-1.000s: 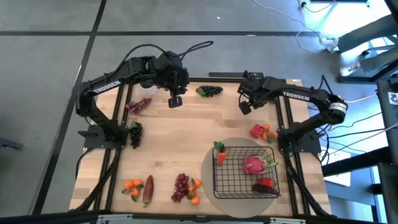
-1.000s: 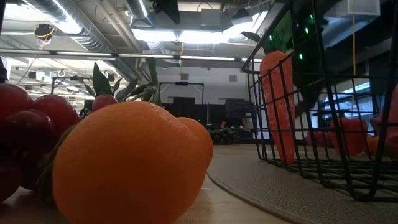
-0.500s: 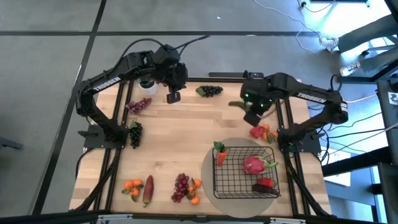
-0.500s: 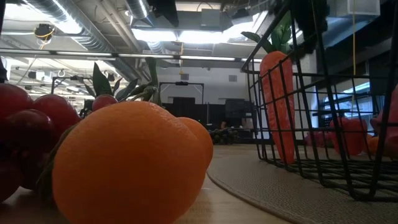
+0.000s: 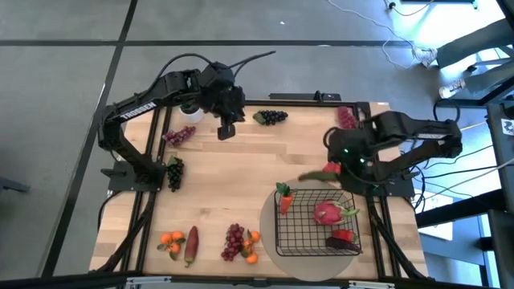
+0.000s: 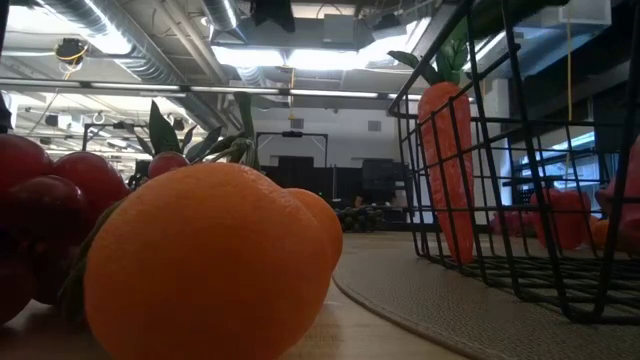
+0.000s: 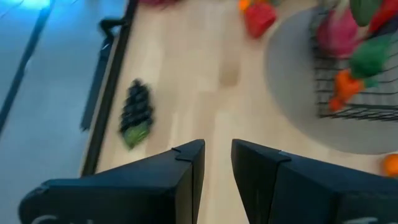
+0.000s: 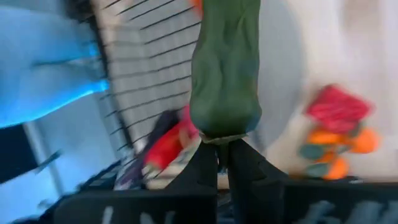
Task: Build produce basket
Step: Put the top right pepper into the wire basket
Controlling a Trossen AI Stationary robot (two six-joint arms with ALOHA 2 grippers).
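Green pepper point(image 8: 225, 68), pinched at its stem end by the right jaws point(image 8: 219, 148), hangs long-axis outward just beside the basket point(image 5: 317, 221) rim near the carrot point(image 5: 284, 198), while the left jaws point(image 7: 216, 163), narrowly parted and empty, wait far across the bench point(image 5: 217, 185).

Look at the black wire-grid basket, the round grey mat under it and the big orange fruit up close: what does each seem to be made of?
Black wire-grid basket: probably coated metal wire, judging by its thin, rigid, evenly black bars. Round grey mat: likely woven fabric or felt, with a matte, finely grained surface. Big orange fruit: probably moulded plastic or foam, finely dimpled like peel, with a faint sheen.
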